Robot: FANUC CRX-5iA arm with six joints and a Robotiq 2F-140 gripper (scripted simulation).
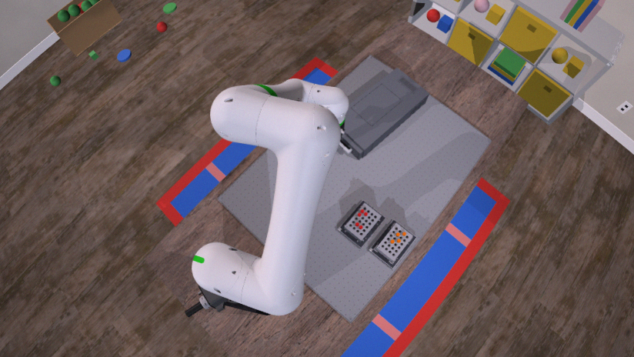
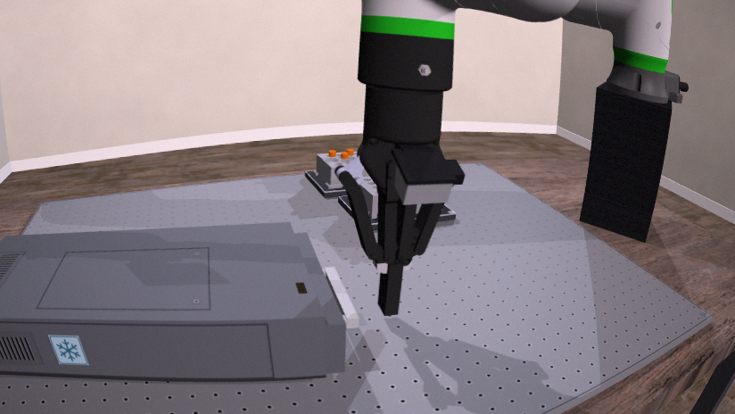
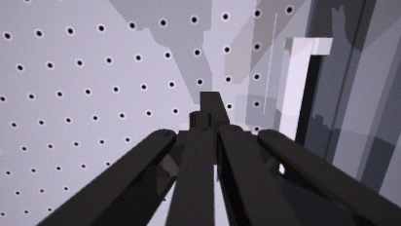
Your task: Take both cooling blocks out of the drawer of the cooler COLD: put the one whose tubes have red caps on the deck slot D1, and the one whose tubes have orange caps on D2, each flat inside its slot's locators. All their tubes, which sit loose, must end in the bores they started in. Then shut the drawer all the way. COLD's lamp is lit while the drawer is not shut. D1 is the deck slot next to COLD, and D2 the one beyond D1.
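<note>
The gripper (image 2: 389,303) points straight down over the perforated deck (image 2: 514,287), its jaws pressed fully together with nothing between them. It stands just beside the white handle (image 2: 341,295) on the drawer front of the cooler COLD (image 2: 153,303), apart from it by a narrow gap in the exterior view; in the wrist view the handle (image 3: 297,93) lies to the right of the closed fingertips, not between them. The drawer front sits flush with the cooler's body, and the small lamp (image 2: 301,288) on its top looks dark. Well away from the gripper, the two cooling blocks rest side by side on the deck: the red-capped block (image 1: 360,222) in the slot nearer the cooler and the orange-capped block (image 1: 392,243) in the one beyond it, each flat in its dark locator frame.
</note>
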